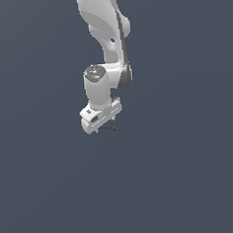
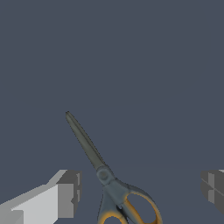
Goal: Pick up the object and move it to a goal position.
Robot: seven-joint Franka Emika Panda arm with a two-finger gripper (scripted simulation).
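The object is a small pair of scissors (image 2: 105, 175) with dark grey blades and orange-brown handle loops. In the exterior view it shows only as a thin dark sliver (image 1: 113, 128) on the grey floor, just under the white gripper (image 1: 100, 127) and sticking out toward the exterior view's right. In the wrist view the gripper (image 2: 139, 189) is open. Its two grey fingertips (image 2: 66, 192) stand wide apart on either side of the scissors' pivot and handles, touching neither. The blades point away from the hand. The handle loops are partly cut off by the frame edge.
The plain dark grey floor (image 1: 193, 182) spreads all around. The white arm (image 1: 107, 35) rises above the gripper. No other objects or goal marker show.
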